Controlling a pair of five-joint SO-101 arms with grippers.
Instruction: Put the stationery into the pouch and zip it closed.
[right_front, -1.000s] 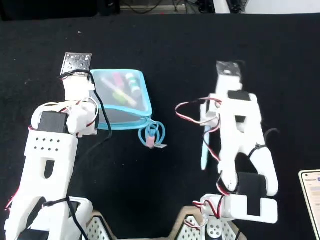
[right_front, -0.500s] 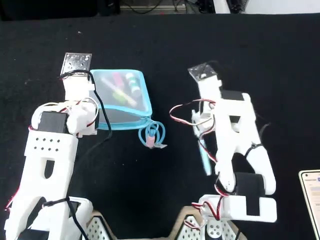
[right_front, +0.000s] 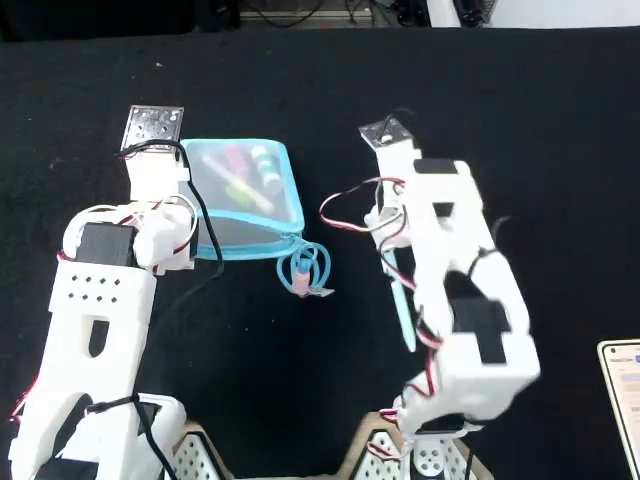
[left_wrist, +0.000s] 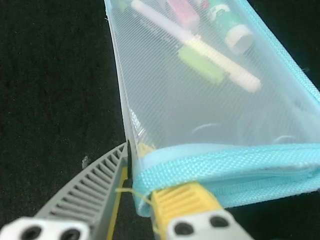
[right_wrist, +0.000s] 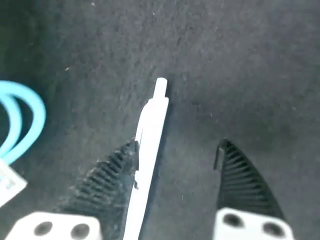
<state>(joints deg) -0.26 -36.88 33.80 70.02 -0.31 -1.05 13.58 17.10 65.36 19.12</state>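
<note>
A translucent pouch (right_front: 245, 200) with a cyan zip edge lies at the left and holds several pens and a glue stick (left_wrist: 231, 31). My left gripper (left_wrist: 131, 152) is shut on the pouch's near corner (right_front: 196, 240). The pouch's cyan cord loop (right_front: 310, 265) trails toward the middle. A pale blue-white pen (right_front: 402, 305) lies on the black table under my right arm (right_front: 440, 230). My right gripper (right_wrist: 175, 150) stands open over the pen (right_wrist: 150, 130), which rests against one finger (right_wrist: 112, 172). The other finger stands well off it. The loop (right_wrist: 22, 120) lies off to one side.
A phone with a lit screen lies at the table's front right edge. Black cloth (right_front: 560, 150) covers the table, with open room at the back right. The two arm bases (right_front: 300, 460) stand at the front edge.
My right arm has swung left toward the pouch, and the pen has shifted slightly left and tilted with it. The left arm and the pouch have kept still.
</note>
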